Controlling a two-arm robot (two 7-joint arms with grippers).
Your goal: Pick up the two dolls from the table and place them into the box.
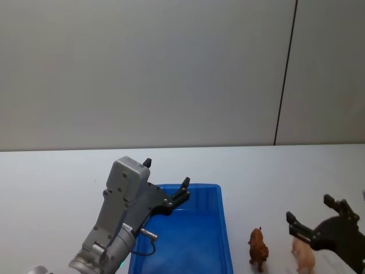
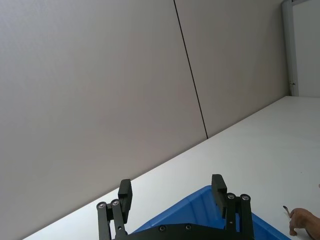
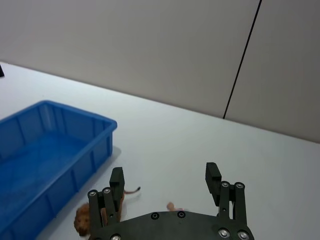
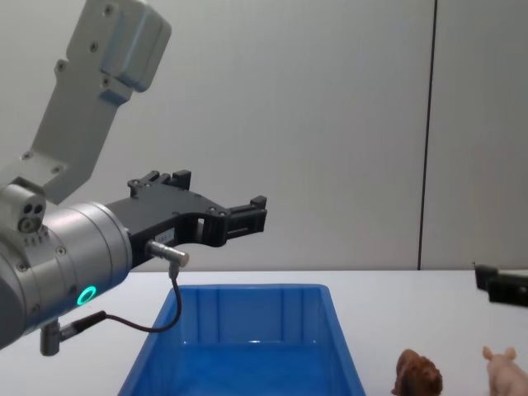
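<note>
Watching the head view, I have the blue box (image 1: 224, 231) at 6 o'clock on the white surface (image 1: 57, 182), its long side running away from me. Both dolls stand upright on the surface outside it. The brown lion (image 1: 258, 246) is just beside the box's right wall, at 3 o'clock from it and not touching. The pink pig (image 1: 303, 256) stands near the lion, again at 3 o'clock, with a small gap between the two.

My left end effector (image 1: 166, 172) hangs in the air over the far left part of the box, around 10 o'clock from the box's middle. The chest view puts it well above the rim. Its fingers (image 2: 125, 192) are spread wide and carry nothing.

My right end effector (image 1: 311, 210) sits at about 4 o'clock in the head view, over the pig. From the chest camera it is above the pig with clear air between them. Its fingers (image 3: 213, 175) are spread apart and empty. The right wrist camera shows the lion partly behind one finger and a bit of the pig between the two fingers.
</note>
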